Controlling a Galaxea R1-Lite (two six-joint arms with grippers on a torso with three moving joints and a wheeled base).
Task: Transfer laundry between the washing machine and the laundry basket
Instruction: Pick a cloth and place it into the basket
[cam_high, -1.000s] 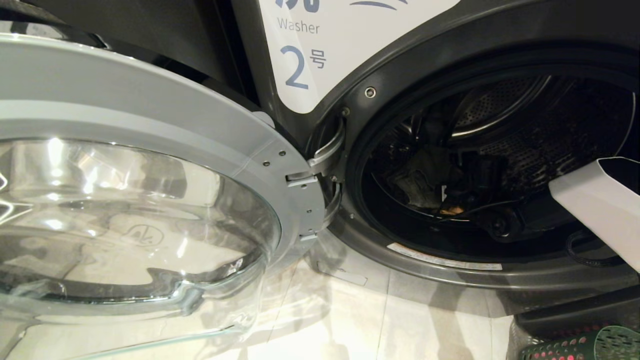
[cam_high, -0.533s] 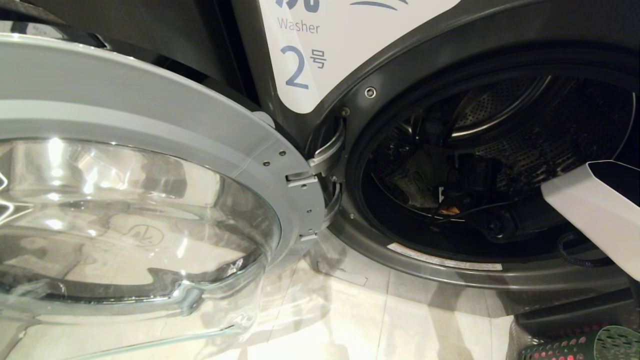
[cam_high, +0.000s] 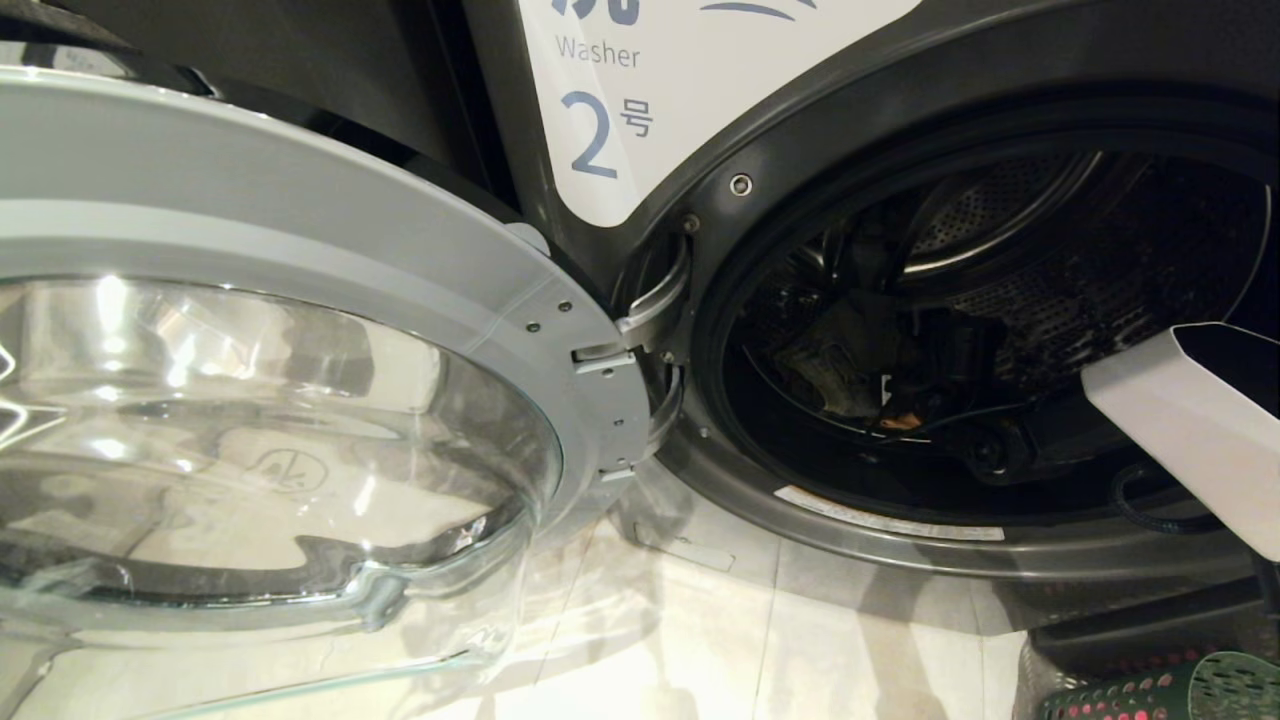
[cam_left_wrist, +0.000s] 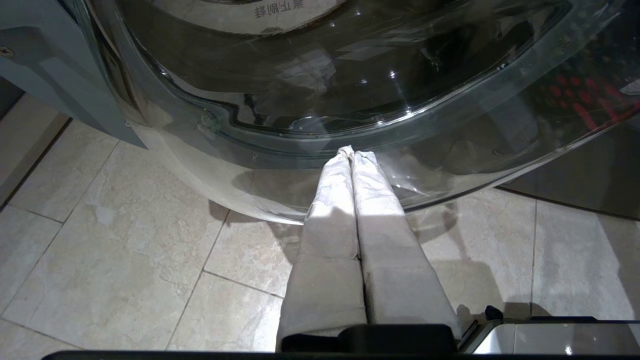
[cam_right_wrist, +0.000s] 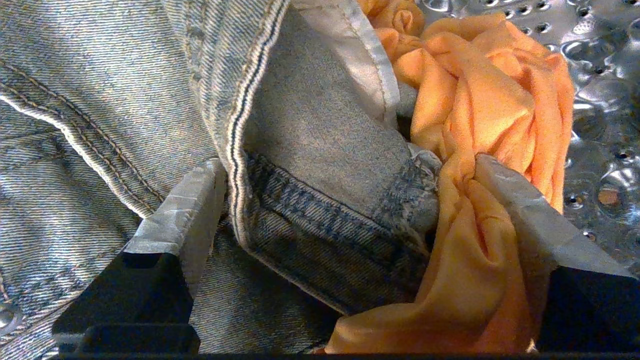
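Observation:
The washing machine (cam_high: 760, 200) labelled 2 stands with its glass door (cam_high: 300, 330) swung open to the left. My right arm (cam_high: 1190, 420) reaches into the drum (cam_right_wrist: 600, 75). There my right gripper (cam_right_wrist: 345, 200) is open wide, one finger (cam_right_wrist: 190, 210) on the grey denim garment (cam_right_wrist: 310, 125) and the other pressed into the orange cloth (cam_right_wrist: 480, 100); a denim fold and orange folds lie between them. Deep in the drum the dark laundry (cam_high: 840, 360) shows dimly. The green laundry basket (cam_high: 1180, 685) is at the bottom right, with red-pink showing through its holes. My left gripper (cam_left_wrist: 351, 152) hangs shut and empty under the door.
The open door fills the left half of the head view and its glass bulge (cam_left_wrist: 320, 100) sits just beyond my left fingertips. Beige floor tiles (cam_high: 700, 620) lie below the washer. The drum's dark rubber rim (cam_high: 720, 400) rings the opening around my right arm.
My right forearm has shifted slightly lower and further toward the drum opening. Its jaws stay open. The left arm and the door have not moved.

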